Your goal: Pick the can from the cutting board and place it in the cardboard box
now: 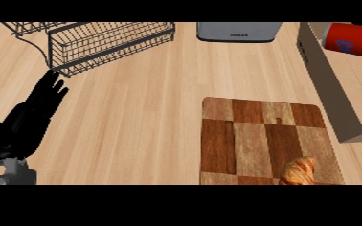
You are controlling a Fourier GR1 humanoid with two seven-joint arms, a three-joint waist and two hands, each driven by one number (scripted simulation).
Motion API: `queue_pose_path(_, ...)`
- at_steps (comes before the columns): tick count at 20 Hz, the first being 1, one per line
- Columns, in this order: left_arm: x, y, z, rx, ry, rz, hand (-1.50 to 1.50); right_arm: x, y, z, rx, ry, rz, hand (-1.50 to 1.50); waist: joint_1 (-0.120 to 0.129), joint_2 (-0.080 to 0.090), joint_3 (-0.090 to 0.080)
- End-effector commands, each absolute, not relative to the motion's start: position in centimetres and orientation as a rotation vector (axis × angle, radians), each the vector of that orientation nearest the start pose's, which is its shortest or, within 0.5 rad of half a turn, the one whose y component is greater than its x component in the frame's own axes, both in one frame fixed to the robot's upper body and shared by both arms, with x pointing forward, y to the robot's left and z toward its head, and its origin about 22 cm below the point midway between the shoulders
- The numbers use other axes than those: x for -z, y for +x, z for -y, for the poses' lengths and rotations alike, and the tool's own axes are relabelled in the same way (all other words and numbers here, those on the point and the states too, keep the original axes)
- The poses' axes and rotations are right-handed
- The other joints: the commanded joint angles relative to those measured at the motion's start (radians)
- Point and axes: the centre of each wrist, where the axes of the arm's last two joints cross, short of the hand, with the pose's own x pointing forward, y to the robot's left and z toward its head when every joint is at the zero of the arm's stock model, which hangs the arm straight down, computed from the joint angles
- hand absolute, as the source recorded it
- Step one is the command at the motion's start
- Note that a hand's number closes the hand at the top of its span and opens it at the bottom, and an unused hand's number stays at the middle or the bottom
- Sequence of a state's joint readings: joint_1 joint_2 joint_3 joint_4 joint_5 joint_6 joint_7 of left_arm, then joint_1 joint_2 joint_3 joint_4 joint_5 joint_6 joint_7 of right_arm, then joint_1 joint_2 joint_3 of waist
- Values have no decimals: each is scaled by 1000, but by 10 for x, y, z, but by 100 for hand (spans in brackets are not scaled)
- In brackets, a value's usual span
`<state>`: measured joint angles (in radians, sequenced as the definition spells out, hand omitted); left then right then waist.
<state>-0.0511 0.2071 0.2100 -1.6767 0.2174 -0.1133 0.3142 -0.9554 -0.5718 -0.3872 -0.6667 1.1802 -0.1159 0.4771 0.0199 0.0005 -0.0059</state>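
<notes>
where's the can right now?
Head view: the red can is at the far right, above the cardboard box, beyond the cutting board and right of the grey appliance.

I have one view to work from, the head view, looking steeply down from above onto the wooden counter (141,119). It faces away from the robot's body: my left hand (35,110) comes in from the lower left edge, and the far side of the counter sits along the top, where a wire rack (106,43) and a grey appliance (239,31) are cut off by the frame. The cutting board (262,139) fills the lower right and runs past the bottom edge; the cardboard box (329,86) runs off the right edge. The camera sits fairly close, so only part of the counter shows
</notes>
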Motion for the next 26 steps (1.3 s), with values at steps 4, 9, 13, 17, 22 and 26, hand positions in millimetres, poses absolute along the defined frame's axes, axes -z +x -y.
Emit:
queue_pose_path(4,-49,244,-310,-34,43,1436,0,-138,415,400,-262,-1309,718,-150,2,7,7)
queue_pose_path(9,-74,250,-325,-54,64,1455,0,-125,407,404,-285,-1263,895,-150,-10,0,7)
queue_pose_path(13,-52,249,-315,-22,36,1452,0,-133,397,426,-114,-1331,1065,-150,-7,4,7)
queue_pose_path(17,-51,251,-321,-43,69,1437,0,-140,396,423,233,-1296,1215,-150,-18,1,8)
queue_pose_path(22,-62,249,-322,-66,64,1448,0,-143,368,456,394,-1255,1299,-150,-28,-4,7)
queue_pose_path(26,-47,249,-319,-52,81,1445,0,-159,339,478,431,-1238,1305,-150,-33,-5,5)
